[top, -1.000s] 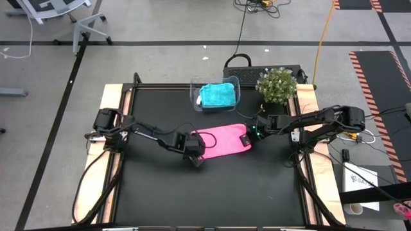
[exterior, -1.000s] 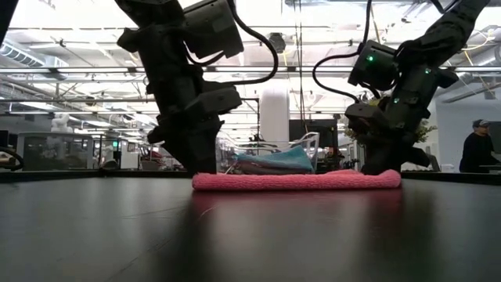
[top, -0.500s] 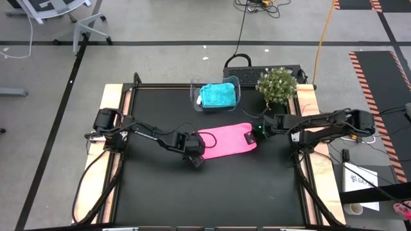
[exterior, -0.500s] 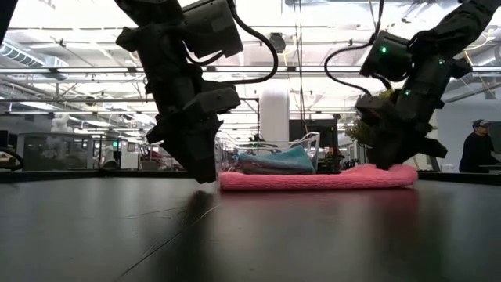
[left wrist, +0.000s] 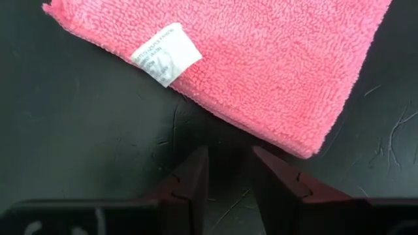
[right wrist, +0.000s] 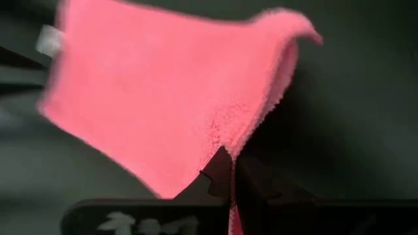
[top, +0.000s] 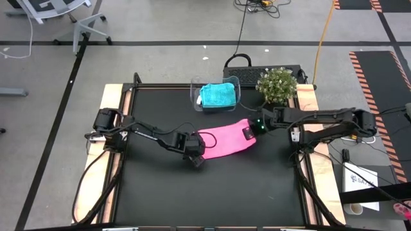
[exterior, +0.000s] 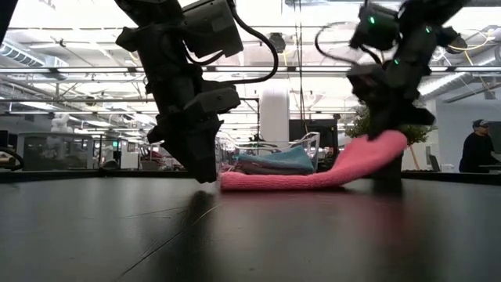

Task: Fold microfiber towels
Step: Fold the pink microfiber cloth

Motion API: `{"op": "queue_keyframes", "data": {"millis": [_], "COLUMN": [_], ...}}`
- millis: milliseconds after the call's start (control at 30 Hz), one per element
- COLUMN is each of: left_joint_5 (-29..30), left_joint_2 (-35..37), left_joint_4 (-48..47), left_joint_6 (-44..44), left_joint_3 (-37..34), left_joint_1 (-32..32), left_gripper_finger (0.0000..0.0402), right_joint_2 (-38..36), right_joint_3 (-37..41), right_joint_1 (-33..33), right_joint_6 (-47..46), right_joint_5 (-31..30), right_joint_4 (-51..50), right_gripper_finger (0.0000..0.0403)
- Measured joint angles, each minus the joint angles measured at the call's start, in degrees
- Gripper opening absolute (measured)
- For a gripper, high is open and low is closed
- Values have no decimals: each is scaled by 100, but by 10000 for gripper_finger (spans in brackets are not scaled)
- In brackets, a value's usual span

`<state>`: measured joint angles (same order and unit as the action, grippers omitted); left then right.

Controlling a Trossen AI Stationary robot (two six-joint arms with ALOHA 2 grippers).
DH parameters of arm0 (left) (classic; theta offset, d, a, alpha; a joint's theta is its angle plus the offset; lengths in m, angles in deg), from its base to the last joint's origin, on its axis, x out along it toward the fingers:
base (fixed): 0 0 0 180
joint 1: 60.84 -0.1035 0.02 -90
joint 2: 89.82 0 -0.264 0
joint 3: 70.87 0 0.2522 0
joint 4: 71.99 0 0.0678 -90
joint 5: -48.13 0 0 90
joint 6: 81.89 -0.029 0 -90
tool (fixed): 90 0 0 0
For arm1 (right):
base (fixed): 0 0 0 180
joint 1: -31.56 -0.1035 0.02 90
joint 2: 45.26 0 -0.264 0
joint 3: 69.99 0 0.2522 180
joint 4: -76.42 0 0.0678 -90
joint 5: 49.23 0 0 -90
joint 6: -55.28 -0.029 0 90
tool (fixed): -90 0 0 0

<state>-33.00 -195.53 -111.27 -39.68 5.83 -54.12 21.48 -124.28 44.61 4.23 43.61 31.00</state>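
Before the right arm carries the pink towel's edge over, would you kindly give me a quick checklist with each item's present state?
1. Right gripper shut on the pink towel: ok.
2. Held edge lifted off the black table: ok.
3. Towel's other end flat on the table: ok.
4. Left gripper off the towel, fingers open just short of its edge: ok.
5. Teal towel out of the way in the clear bin: ok.
6. Grip firm enough to hold: cannot tell.

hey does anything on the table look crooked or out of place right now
Nothing is spilled or damaged. The pink towel lies slanted on the black table, one end raised off it, pinched in the right gripper. The left gripper sits just off the towel's other end, slightly open. The teal towel rests in the clear bin.
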Motion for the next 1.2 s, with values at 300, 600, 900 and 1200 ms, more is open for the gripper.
{"op": "queue_keyframes", "data": {"millis": [300, 600, 900, 1200], "left_joint_5": [-207, -437, -325, -556], "left_joint_2": [0, 213, 298, 293], "left_joint_4": [7, -857, -1235, -1840], "left_joint_6": [23, 35, 19, 184], "left_joint_3": [2, 1, -56, -157], "left_joint_1": [-108, -151, -98, 17], "left_gripper_finger": [113, 113, 113, 113], "right_joint_2": [550, 2140, 3548, 3899], "right_joint_3": [-582, -1228, -2695, -2714], "right_joint_1": [-226, -556, -716, -682], "right_joint_6": [-80, -79, 650, 674], "right_joint_5": [-113, 614, 1042, 1253], "right_joint_4": [172, 1748, 1880, 2248], "right_gripper_finger": [0, 0, 0, 0]}}
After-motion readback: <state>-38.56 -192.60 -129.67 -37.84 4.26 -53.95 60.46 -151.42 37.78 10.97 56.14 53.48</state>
